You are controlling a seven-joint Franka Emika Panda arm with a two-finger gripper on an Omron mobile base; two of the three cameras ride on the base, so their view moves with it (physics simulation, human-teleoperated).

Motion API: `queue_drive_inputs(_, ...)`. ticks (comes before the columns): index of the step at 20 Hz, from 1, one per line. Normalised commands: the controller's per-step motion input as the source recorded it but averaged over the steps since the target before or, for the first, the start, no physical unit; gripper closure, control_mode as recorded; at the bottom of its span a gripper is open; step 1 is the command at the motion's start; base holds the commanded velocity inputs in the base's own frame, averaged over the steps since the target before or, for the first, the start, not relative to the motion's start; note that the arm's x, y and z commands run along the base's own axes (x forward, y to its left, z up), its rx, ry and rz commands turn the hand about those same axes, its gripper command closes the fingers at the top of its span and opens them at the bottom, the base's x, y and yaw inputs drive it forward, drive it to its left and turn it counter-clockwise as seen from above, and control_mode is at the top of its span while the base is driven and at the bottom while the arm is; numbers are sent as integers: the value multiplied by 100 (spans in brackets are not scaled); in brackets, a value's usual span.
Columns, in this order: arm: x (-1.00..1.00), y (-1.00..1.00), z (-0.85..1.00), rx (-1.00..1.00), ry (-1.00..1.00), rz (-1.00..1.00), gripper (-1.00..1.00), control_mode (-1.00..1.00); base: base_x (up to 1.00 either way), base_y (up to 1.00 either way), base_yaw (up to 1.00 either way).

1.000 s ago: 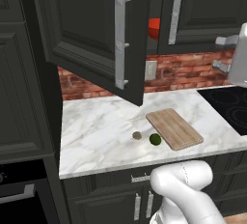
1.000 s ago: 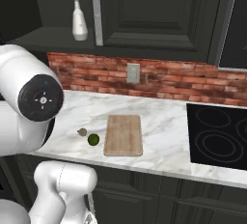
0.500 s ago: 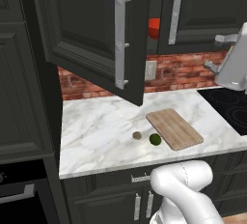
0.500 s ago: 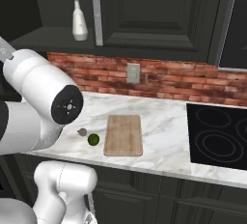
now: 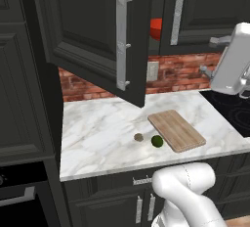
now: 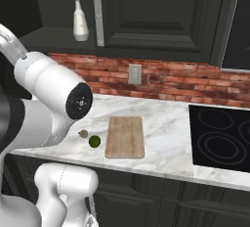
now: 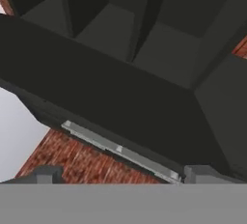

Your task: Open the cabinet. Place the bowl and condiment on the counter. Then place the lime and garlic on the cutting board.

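The cabinet [image 5: 93,30] has its left door swung out over the counter [image 5: 102,133]; its right door [image 5: 205,6] is shut. Behind the open door's edge shows part of the red bowl [image 5: 155,29]. On the cabinet shelf stands the white condiment [image 6: 80,21]. The lime [image 5: 156,141] and the garlic [image 5: 138,137] lie on the marble just left of the cutting board [image 5: 177,130]. My gripper [image 5: 212,55] hangs open at the right, below the shut door and apart from it. In the hand view the gripper [image 7: 123,175] is open and empty, looking up at a silver door handle [image 7: 120,150].
A black stovetop [image 6: 219,138] lies right of the board. A wall socket [image 6: 134,73] sits in the red brick backsplash [image 6: 171,79]. A tall dark side cabinet [image 5: 24,74] stands at the left. My arm's big elbow [image 6: 53,99] hangs over the counter's left end.
The elbow has moved rightward in the right base view, and the hand has shifted slightly left in the left base view. The jaws stayed open; nothing on the counter moved.
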Motion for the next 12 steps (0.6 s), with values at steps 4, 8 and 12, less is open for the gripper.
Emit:
queue_drive_inputs(4, 30, 8, -12, 3, 6, 2, -100, -100, 0, 0, 0)
queue_drive_inputs(8, 23, 11, -9, 4, 2, 2, -100, -100, 0, 0, 0)
queue_drive_inputs(12, 31, 24, -13, 7, 6, 4, -100, -100, 0, 0, 0)
